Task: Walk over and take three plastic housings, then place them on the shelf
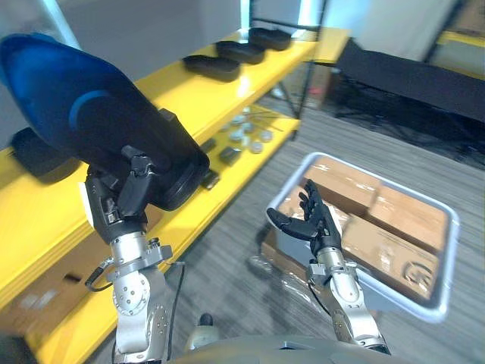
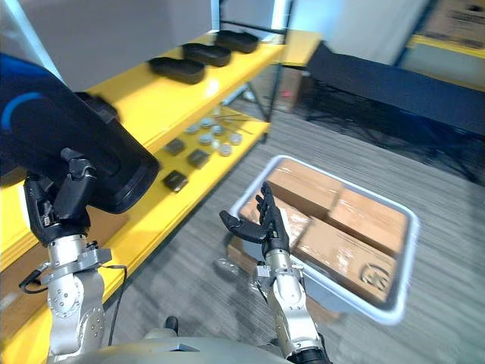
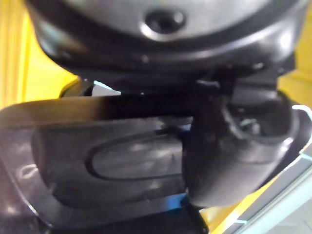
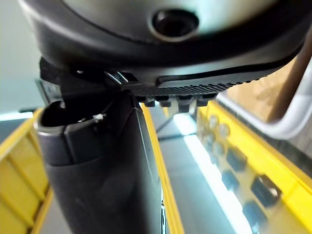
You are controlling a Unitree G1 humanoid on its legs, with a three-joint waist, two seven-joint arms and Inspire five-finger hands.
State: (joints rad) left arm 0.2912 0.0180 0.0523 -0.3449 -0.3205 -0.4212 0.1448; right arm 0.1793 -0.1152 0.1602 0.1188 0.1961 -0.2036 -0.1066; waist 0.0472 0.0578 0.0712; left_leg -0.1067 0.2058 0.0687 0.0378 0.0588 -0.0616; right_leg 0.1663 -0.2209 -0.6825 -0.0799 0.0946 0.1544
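- The left hand (image 1: pixel 121 199) grasps a black housing (image 1: pixel 83 114) over the near left part of the yellow shelf (image 1: pixel 42 224).
- The right hand (image 1: pixel 312 216) is released, fingers straight, above the bin (image 1: pixel 449 262) of boxes (image 1: pixel 405 220).
- Three other housings (image 1: pixel 216 67) lie on the shelf's far end.

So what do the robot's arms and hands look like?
The left arm and the right arm are silver-grey metal, made of rounded joints and short chunky pieces. The left hand and the right hand are dark, nearly black, each with slim fingers in a row and a thumb, a bit like yours.
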